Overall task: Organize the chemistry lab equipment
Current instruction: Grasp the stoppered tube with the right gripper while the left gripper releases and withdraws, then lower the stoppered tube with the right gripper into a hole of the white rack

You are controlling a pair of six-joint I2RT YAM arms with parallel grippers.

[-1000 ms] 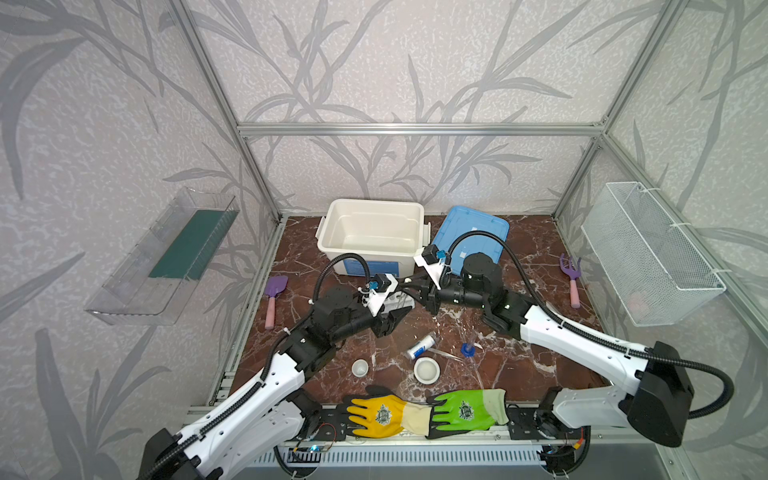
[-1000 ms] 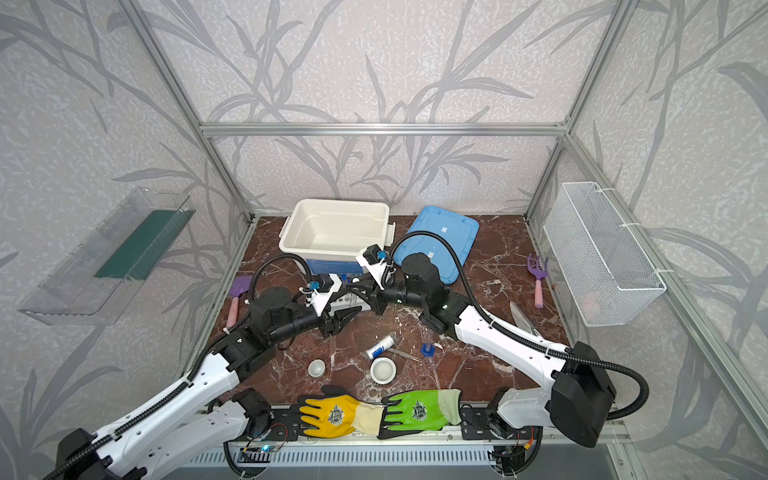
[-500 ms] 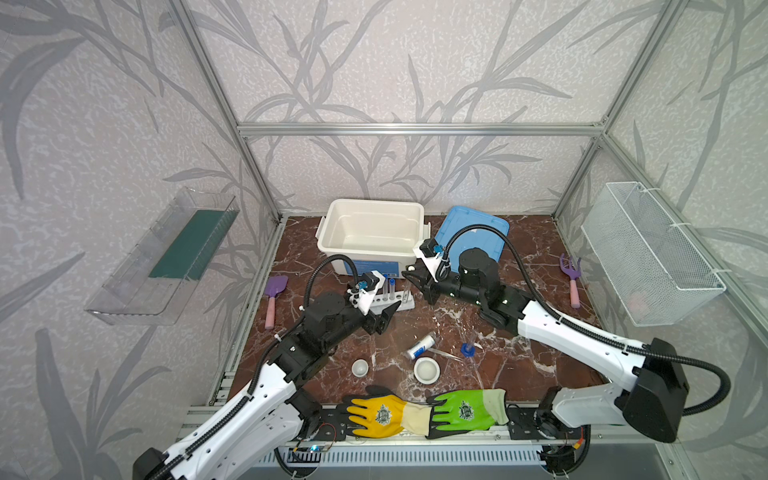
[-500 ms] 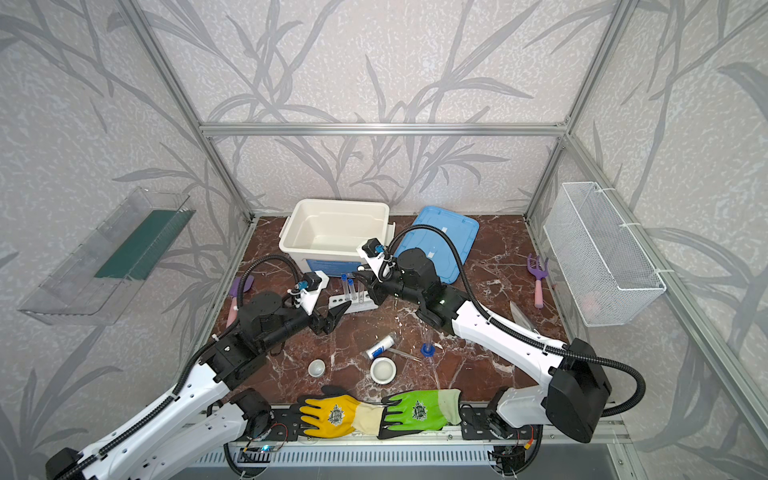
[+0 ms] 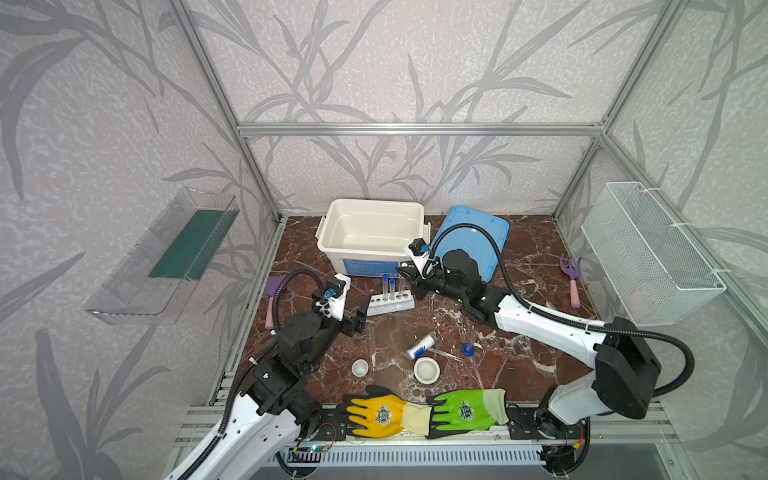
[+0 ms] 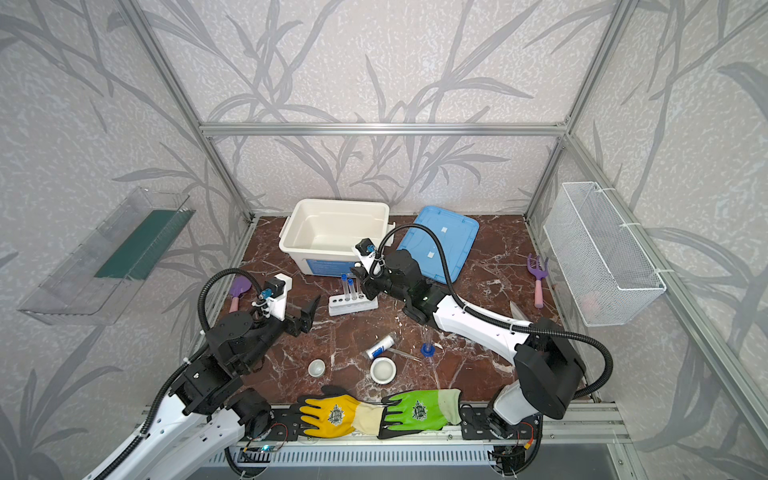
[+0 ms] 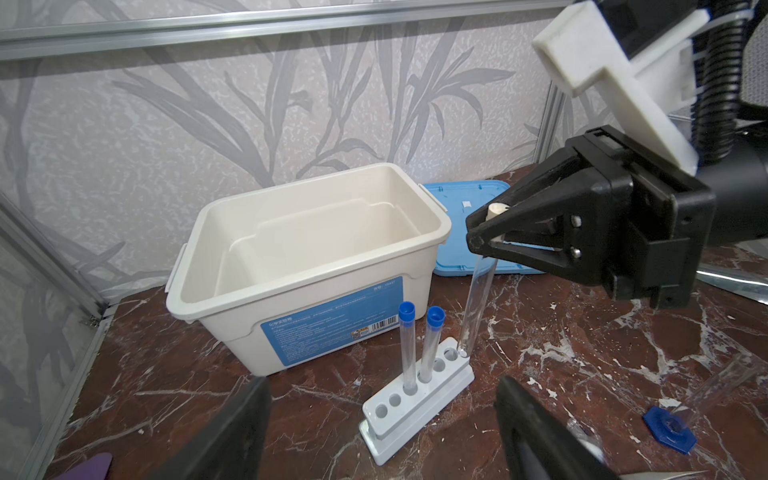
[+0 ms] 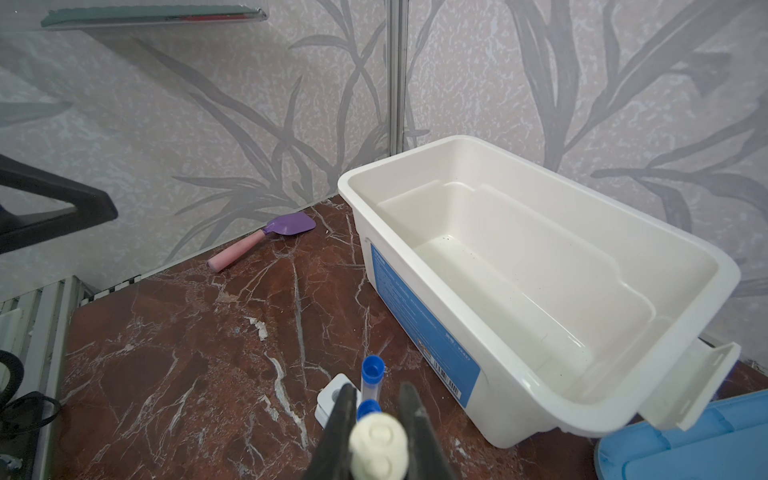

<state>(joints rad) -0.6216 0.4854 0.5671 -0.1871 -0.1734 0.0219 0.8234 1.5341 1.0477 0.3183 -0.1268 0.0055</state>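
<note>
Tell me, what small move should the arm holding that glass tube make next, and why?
Probably nudge the white-capped tube so its tip sits over the empty end hole of the rack, ready to lower. The right jaws grip it near the cap, but it leans, and its tip seems to rest just beside that hole.

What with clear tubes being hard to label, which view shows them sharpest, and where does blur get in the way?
Left wrist view: rack and blue-capped tubes crisp, left fingers a dark blur at the edge. Right wrist view: white-capped tube and right fingers too near, soft. In both top views the clear vessel nearly vanishes against the marble.
</note>
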